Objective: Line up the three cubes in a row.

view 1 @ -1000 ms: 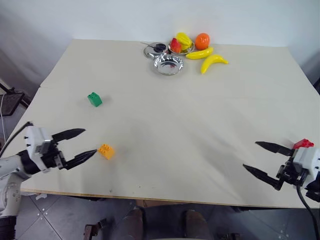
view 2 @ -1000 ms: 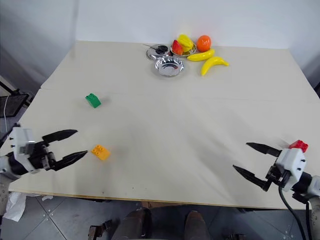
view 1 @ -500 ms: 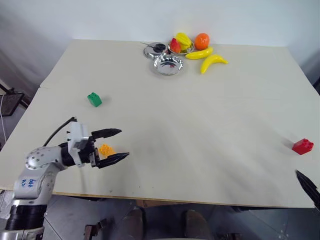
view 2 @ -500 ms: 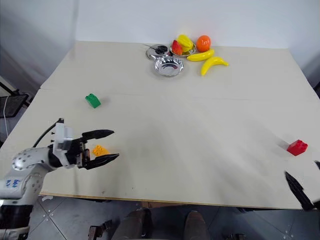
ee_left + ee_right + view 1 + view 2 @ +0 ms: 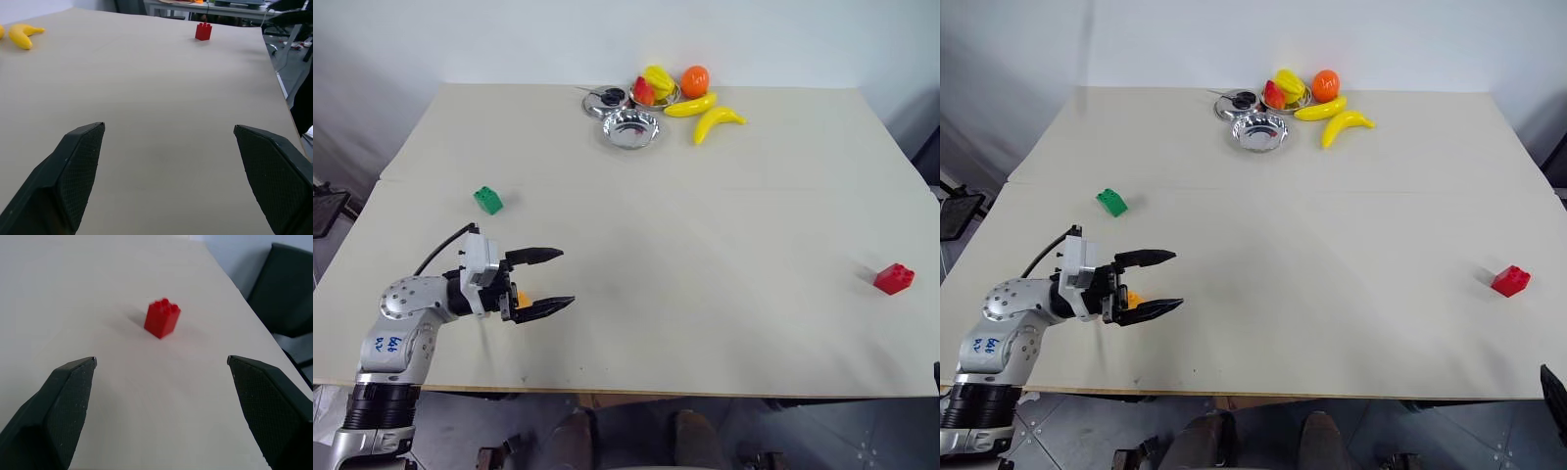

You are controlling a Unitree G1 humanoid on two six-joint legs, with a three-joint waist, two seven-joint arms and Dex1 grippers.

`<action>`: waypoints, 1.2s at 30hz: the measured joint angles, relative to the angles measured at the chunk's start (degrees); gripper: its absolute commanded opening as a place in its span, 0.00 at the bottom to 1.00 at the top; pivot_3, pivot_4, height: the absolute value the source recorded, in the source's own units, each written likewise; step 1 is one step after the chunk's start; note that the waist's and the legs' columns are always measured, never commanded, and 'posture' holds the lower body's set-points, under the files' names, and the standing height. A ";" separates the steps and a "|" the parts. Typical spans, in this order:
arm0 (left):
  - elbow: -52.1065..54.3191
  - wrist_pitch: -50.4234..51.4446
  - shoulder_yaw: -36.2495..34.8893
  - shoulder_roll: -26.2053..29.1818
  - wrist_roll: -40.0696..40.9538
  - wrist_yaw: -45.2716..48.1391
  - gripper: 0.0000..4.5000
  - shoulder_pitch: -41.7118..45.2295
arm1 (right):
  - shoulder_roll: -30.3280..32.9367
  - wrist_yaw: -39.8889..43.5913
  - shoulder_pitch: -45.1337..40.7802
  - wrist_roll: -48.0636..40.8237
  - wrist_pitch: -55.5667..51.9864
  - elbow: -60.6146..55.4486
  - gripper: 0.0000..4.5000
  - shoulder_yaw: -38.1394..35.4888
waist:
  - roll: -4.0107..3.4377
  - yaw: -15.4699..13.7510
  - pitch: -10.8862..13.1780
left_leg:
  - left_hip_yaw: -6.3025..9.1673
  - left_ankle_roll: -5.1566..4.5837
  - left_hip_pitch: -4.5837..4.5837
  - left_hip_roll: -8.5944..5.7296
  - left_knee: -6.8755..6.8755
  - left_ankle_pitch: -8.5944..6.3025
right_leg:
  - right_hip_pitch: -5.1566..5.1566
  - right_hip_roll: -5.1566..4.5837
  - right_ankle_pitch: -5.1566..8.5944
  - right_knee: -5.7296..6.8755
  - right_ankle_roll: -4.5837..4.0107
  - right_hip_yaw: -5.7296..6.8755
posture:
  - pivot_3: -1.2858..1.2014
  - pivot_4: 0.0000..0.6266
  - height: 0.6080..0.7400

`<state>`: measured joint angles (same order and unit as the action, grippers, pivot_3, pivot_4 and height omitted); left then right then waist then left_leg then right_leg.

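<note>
Since the orange-yellow cube (image 5: 520, 300) sits below the spread fingers of the left tool (image 5: 554, 280), unheld, near the worktop's (image 5: 705, 245) front-left edge, closure now would grip nothing. Green cube (image 5: 488, 200) lies behind; red cube (image 5: 894, 278) far right, before the wide-open, empty right tool (image 5: 161, 401).

Pale beige table (image 5: 705, 323), plain white wall (image 5: 509, 39) behind, grey tiled floor (image 5: 450, 431), black chair (image 5: 286, 289) beside

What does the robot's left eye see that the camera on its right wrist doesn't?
Only the left eye view shows the left claw open above the orange-yellow cube, plus the green cube, the metal bowls and the plastic fruit. Only the right wrist view shows the right claw, open, and a dark chair. Both show the red cube and the table.
</note>
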<state>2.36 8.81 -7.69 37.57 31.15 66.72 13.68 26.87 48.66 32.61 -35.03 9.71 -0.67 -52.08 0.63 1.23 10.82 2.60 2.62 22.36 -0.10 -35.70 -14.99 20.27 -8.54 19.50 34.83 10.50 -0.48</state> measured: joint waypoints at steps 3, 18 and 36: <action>2.03 1.28 -0.06 0.00 0.37 -0.68 1.00 0.00 | 3.29 -0.35 0.20 -0.38 -3.00 -1.08 1.00 -0.02 | 0.00 -0.33 0.00 | 0.00 0.00 0.00 0.00 -0.01 0.00 | 0.00 0.00 0.00 -0.02 0.00 0.00 | 0.52 0.24 1.00; 13.32 4.94 -1.38 -1.24 2.00 -7.27 1.00 -5.67 | 38.35 9.40 -30.65 10.79 -17.06 27.48 1.00 18.12 | -0.13 -1.37 -0.03 | -0.04 -0.06 0.01 0.04 -0.31 -0.06 | -0.17 0.03 -0.01 -0.16 0.01 0.07 | 0.52 0.24 1.00; 15.24 6.01 -3.01 -0.28 2.40 -8.37 1.00 -6.49 | 40.54 22.28 -63.87 30.22 -4.61 62.40 1.00 43.89 | -0.22 -0.75 0.01 | -0.23 0.06 0.33 -0.02 -0.40 -0.09 | 0.16 -0.01 -0.02 -0.21 0.05 0.01 | 0.52 0.24 1.00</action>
<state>17.59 14.82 -10.70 37.29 33.55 58.34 7.20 67.41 70.93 -31.26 -4.81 5.10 61.73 -8.19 0.40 0.48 10.83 2.36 2.68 22.69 -0.12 -36.10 -15.08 20.42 -8.55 19.48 34.61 10.55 -0.48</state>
